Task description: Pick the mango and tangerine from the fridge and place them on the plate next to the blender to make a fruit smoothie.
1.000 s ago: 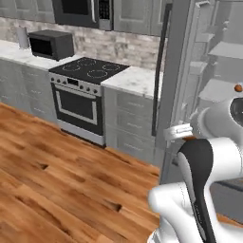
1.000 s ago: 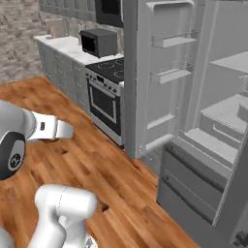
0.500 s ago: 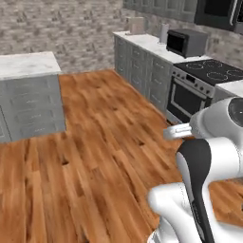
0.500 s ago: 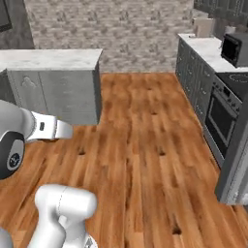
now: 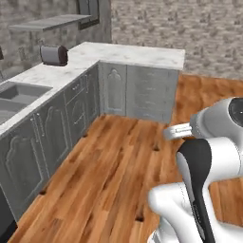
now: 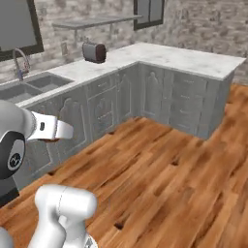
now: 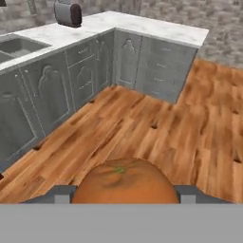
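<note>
- The gripper is clamped on the tangerine, carried above the wooden floor.
- Risk: the round fruit could slip out while the base drives toward the counter, since only the fingertips hold it.

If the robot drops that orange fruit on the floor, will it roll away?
Probably. The tangerine looks round and smooth, so it would likely roll on the flat wood floor. It sits between the fingers of the gripper, seemingly firm enough to hold its shape, though hard squeezing might bruise it.
</note>
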Available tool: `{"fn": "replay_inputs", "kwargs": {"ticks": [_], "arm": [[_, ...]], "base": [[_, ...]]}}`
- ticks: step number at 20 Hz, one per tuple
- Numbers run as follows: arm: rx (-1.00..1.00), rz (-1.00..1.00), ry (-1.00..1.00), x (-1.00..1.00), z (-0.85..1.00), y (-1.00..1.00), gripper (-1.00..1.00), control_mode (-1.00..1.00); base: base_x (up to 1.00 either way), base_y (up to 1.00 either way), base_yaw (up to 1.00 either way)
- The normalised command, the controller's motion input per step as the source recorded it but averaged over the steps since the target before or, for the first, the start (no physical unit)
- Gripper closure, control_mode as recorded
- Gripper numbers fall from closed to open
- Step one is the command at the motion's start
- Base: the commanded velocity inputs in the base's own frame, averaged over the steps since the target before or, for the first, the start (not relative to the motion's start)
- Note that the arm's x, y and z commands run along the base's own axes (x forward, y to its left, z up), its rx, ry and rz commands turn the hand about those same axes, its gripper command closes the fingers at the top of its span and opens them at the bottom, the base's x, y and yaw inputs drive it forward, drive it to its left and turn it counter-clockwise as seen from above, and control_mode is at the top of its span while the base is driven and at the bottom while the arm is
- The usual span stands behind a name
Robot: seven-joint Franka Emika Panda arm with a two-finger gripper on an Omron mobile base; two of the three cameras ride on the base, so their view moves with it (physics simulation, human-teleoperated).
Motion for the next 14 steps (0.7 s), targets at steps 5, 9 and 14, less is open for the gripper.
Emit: {"fn": "replay_inputs", "kwargs": {"ticks": [5,9,14], "arm": [[0.00,0.00,0.00,0.00,0.00,0.00,1.00,1.00],[0.00,0.00,0.00,0.00,0.00,0.00,1.00,1.00],[0.00,0.00,0.00,0.00,0.00,0.00,1.00,1.00]], "base": [[-0.23,0.15,1.00],[-0.18,0.23,1.00],[-0.04,0.50,0.92]]}}
